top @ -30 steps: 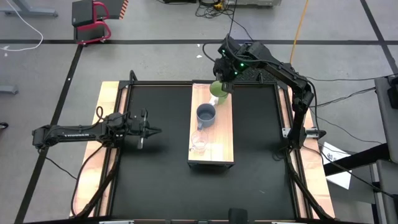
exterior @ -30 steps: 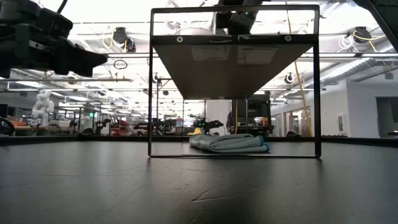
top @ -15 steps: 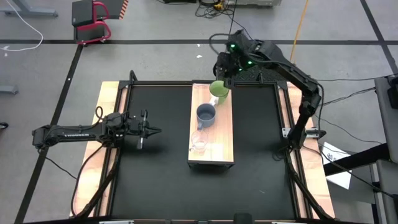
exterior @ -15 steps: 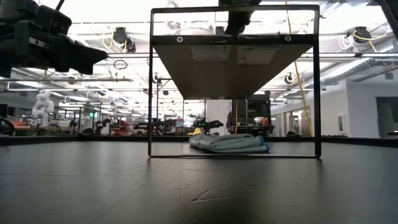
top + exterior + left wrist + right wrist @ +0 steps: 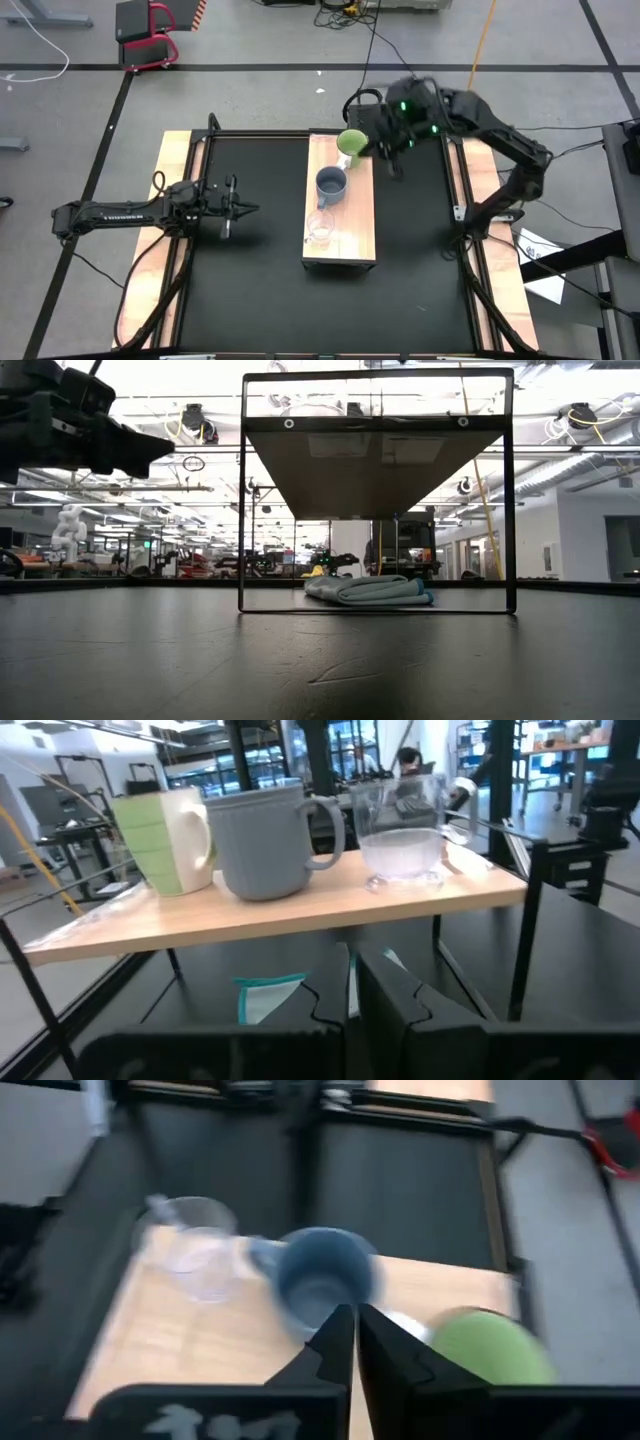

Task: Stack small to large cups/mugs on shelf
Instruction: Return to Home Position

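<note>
While the left gripper (image 5: 246, 210) sits clenched and empty over the left side of the black table (image 5: 250, 285), three vessels stand upright in a row along the light wooden shelf (image 5: 357, 238) at the table's middle. Nearest is the small clear glass cup (image 5: 321, 228). The blue-grey mug (image 5: 331, 184) is just beyond it, and the lime-green mug (image 5: 351, 143) stands at the far end. The right gripper (image 5: 355, 1322) hangs near the green mug, just right of the shelf's far end, fingers pressed together on nothing.
</note>
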`<action>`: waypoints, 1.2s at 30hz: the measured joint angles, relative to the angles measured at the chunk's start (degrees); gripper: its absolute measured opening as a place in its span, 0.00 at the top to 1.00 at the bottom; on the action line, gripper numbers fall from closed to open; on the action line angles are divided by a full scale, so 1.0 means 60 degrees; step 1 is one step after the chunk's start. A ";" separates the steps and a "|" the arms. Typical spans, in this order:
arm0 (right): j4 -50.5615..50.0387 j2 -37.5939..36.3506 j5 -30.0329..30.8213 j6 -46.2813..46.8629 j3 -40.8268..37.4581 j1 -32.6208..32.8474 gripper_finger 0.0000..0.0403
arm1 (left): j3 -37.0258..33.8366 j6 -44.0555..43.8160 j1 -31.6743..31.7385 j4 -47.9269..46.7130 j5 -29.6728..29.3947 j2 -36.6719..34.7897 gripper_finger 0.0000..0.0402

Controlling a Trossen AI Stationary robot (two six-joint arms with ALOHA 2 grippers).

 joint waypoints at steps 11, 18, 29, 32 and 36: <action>0.2301 -0.3175 0.1739 0.1517 -0.5013 0.2201 1.00 | 0.0000 -0.0255 0.0000 0.0161 -0.0267 -0.0003 0.94; 0.4503 -0.5936 0.1815 0.2654 -0.8339 0.2328 1.00 | -0.0004 -0.0496 0.0000 0.0780 -0.0557 -0.0003 0.99; 0.6411 -0.8950 0.1811 0.3397 -1.1948 0.2328 1.00 | -0.0004 -0.0237 0.0000 0.1196 -0.0816 -0.0014 1.00; 0.6619 -0.9521 0.1811 0.3601 -1.2534 0.2328 1.00 | -0.0004 -0.0237 0.0000 0.1091 -0.0816 -0.0038 1.00; 0.7029 -1.0194 0.1808 0.3833 -1.3000 0.2328 1.00 | -0.0002 0.0123 -0.0148 0.0476 -0.0812 -0.0213 1.00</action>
